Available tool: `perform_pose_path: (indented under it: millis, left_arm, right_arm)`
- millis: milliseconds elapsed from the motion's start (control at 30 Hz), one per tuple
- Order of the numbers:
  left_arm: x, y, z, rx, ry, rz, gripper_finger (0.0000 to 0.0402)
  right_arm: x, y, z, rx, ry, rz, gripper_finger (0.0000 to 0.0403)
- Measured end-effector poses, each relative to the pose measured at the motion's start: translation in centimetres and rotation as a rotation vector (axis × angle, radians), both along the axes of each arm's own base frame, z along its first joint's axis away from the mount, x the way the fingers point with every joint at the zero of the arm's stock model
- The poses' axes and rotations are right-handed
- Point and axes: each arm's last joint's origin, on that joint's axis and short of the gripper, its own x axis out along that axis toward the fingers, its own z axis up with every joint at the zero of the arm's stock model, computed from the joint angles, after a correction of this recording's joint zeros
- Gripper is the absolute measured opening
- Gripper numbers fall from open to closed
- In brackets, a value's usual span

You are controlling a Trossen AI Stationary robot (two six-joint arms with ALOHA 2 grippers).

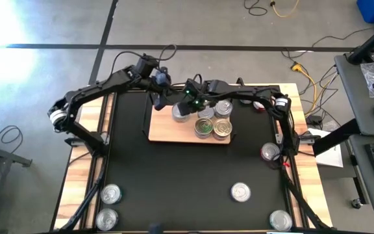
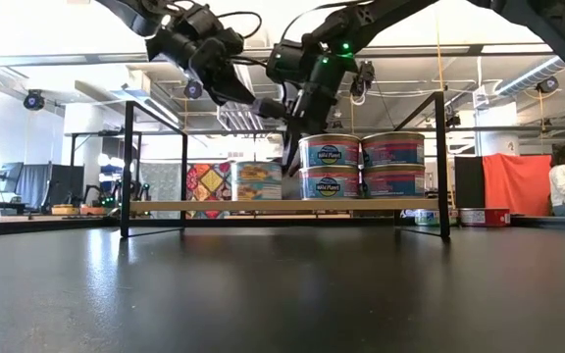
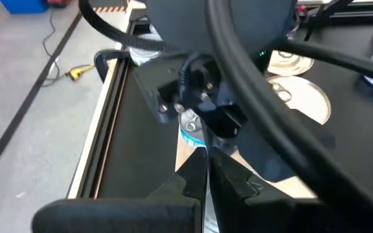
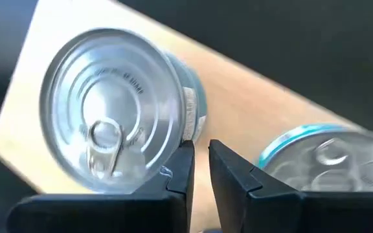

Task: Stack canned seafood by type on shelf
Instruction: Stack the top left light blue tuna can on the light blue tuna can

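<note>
The shelf [image 1: 167, 135] is a light-wood board on the black mat. It carries a single tin [image 1: 182, 112] with a yellowish label [image 2: 256, 181] at its left. Right of that tin, more canned seafood stands in two-high stacks [image 2: 329, 167] [image 2: 392, 167]. My right gripper [image 4: 201, 167] is slightly open. It points steeply down between the single tin [image 4: 109, 123] and the nearest stack [image 4: 329, 155]. My left gripper [image 3: 207, 169] is shut and holds nothing. It hangs above the shelf's far left part [image 1: 165, 91] and points toward the right gripper. My right gripper's slightly open fingers [image 4: 185, 162] come from above, right beside the single tin's side wall [image 4: 192, 113]. I cannot tell whether a finger touches the tin. Nothing lies between the fingers. The tin stands upright on the board.
Several loose tins lie on the mat near the front edge [image 1: 111, 193] [image 1: 107, 218] [image 1: 240, 191] [image 1: 280, 220]. A reddish one [image 1: 269, 152] lies at the right, by the right arm. Black frame posts [image 2: 128, 167] [image 2: 441, 162] stand at the shelf's ends.
</note>
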Motion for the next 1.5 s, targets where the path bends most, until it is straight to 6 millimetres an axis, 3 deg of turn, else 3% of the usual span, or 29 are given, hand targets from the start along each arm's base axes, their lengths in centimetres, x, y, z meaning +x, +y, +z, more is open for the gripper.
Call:
perform_pose_path:
  millis: [400,600,867,1167,1300,1500]
  left_arm:
    - [-2.0,-1.5,3.4,0.072,-0.095,-0.002,0.0000]
    - [-2.9,-2.3,4.8,0.096,-0.138,-0.001,0.0000]
    - [-3.3,-2.6,5.2,0.086,-0.153,0.003,0.0000]
    - [-3.7,-3.1,5.9,0.089,-0.173,0.008,0.0000]
    - [-4.4,-3.9,6.8,0.111,-0.201,-0.001,0.0000]
    - [-6.1,-5.3,8.7,0.158,-0.266,-0.006,0.0000]
  right_arm:
    - [0.2,0.1,2.8,-0.077,-0.071,0.008,0.0035]
    - [1.6,0.6,3.7,-0.150,-0.190,0.076,0.0033]
    - [3.0,0.9,1.9,-0.141,-0.207,0.090,0.0033]
    - [2.5,1.0,1.2,-0.148,-0.110,0.058,0.0033]
    - [2.2,1.1,1.0,-0.148,-0.074,0.043,0.0033]
    - [2.9,1.7,1.3,-0.107,-0.157,0.094,0.0034]
